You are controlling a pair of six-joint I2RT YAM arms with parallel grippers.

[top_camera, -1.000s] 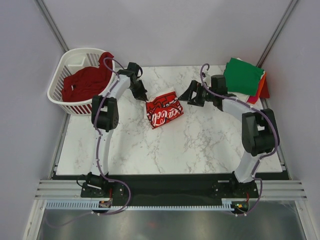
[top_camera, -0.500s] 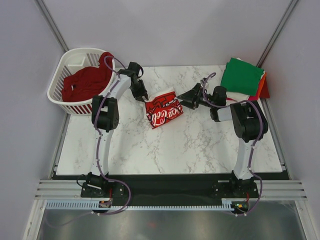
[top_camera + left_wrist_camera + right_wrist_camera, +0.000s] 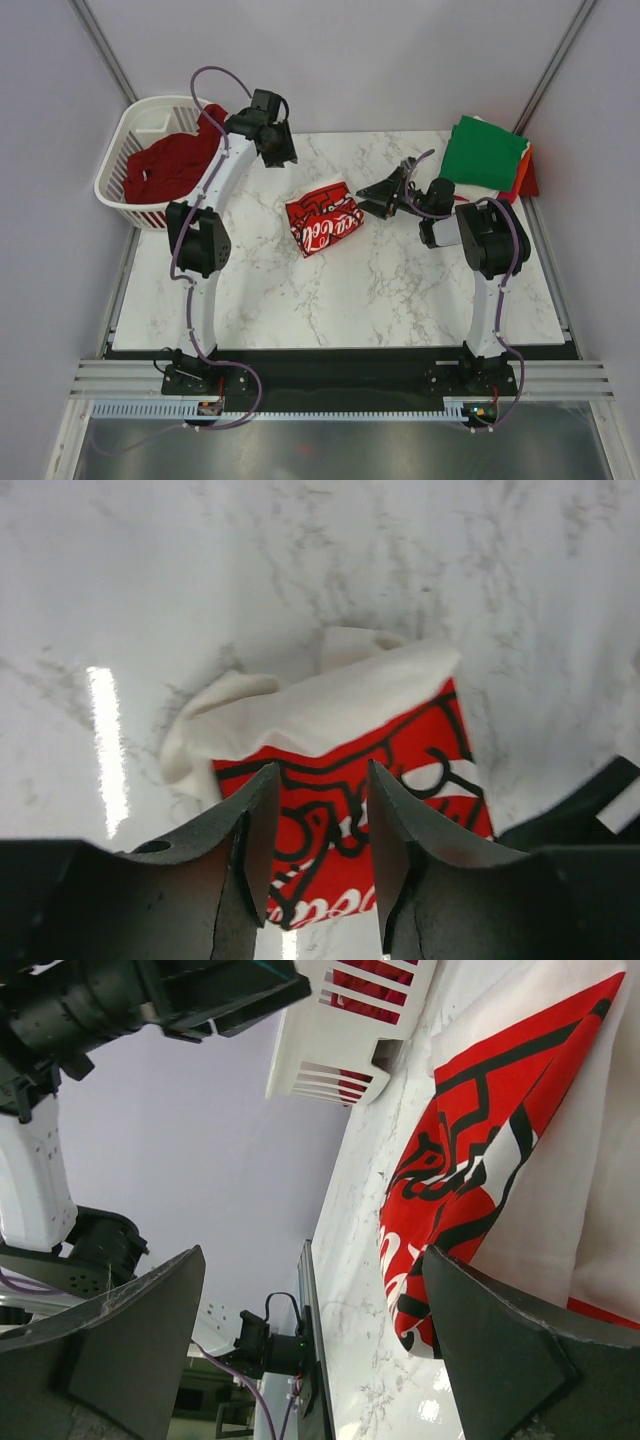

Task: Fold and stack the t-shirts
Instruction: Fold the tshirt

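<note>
The folded Coca-Cola tee (image 3: 323, 220) lies centred on the worktop (image 3: 400, 290), the right gripper (image 3: 370, 197) spread wide and empty at its right edge. Behind, the left gripper (image 3: 285, 155) hangs partly open, holding nothing; a green-topped stack (image 3: 487, 152) sits far right

Marble-veined white tabletop (image 3: 380, 290), carrying clothes and a basket.
A folded white tee with red Coca-Cola print (image 3: 323, 220) lies just toward 11 o'clock from the middle, with plain white cloth bunched loosely along one edge. In the 2 o'clock corner sits a stack of folded tees (image 3: 487, 152), green on top, with orange, white and dark red edges showing beneath. At 10 o'clock a white slatted basket (image 3: 112, 180) hangs out past the tabletop's left edge.
</note>
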